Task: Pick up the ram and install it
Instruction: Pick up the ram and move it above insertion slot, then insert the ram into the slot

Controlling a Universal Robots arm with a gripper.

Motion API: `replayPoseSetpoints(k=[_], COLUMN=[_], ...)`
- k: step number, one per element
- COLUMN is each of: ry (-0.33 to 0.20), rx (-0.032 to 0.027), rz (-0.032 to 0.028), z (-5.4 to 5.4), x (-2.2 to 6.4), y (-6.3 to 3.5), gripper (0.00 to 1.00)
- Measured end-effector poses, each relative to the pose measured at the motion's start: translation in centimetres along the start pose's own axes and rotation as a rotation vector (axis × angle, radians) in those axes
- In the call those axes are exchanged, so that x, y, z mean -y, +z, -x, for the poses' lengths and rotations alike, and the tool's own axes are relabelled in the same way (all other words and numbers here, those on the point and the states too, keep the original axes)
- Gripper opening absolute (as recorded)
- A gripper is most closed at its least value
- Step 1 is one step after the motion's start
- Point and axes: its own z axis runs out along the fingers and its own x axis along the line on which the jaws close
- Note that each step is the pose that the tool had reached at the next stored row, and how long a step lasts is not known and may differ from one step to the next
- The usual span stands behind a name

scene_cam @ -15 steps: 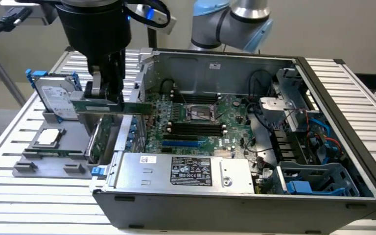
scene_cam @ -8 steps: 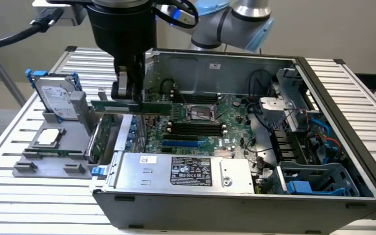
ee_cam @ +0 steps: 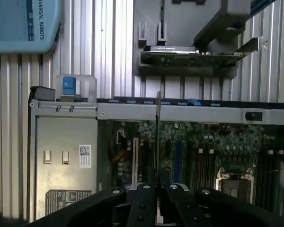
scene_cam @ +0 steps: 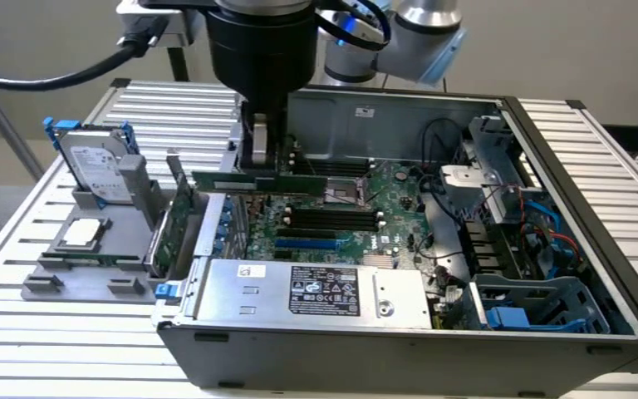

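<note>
Readable text: only "UNIVERSAL ROBOTS", dark on the pale blue arm cover (ee_cam: 26,21), in the wrist view. The power supply (scene_cam: 308,291) carries a black label (scene_cam: 325,291) with white marks and a small white sticker (scene_cam: 252,271); I cannot read either. The print on the hard drive (scene_cam: 97,170) is also beyond reading.

The tool (scene_cam: 259,166) is pinching the ram (scene_cam: 296,184) near mid-length, with its fingers (ee_cam: 141,203) pressed on both faces. The ram is held level in the air over the open computer case (scene_cam: 408,120), above the motherboard (scene_cam: 397,208) and not seated. In the exterior view it hangs just beyond the row of black slots (scene_cam: 331,218). In the wrist view I see the ram (ee_cam: 158,132) edge-on, a thin line over the board.

The tabletop (scene_cam: 53,332) is ribbed metal slats, pale grey. On the exterior view's left a grey holder (scene_cam: 86,278) carries the hard drive upright, a silver chip (scene_cam: 83,234) lying flat and a green card (scene_cam: 175,224) on edge beside the case. There is a plain beige wall behind, and a thick black cable (scene_cam: 42,79) runs to the arm
</note>
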Motion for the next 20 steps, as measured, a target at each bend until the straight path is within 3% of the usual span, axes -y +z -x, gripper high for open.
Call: replayPoseSetpoints(k=[13, 16, 20], ry=[0.0, 0.0, 0.0], rx=[0.0013, 0.0014, 0.0013], rz=[0.0005, 0.0005, 0.0004], z=[0.2, 0.9, 2.6], x=[5.92, 7.05, 7.57], y=[0.22, 0.78, 1.55], gripper=[0.0, 0.0, 0.0])
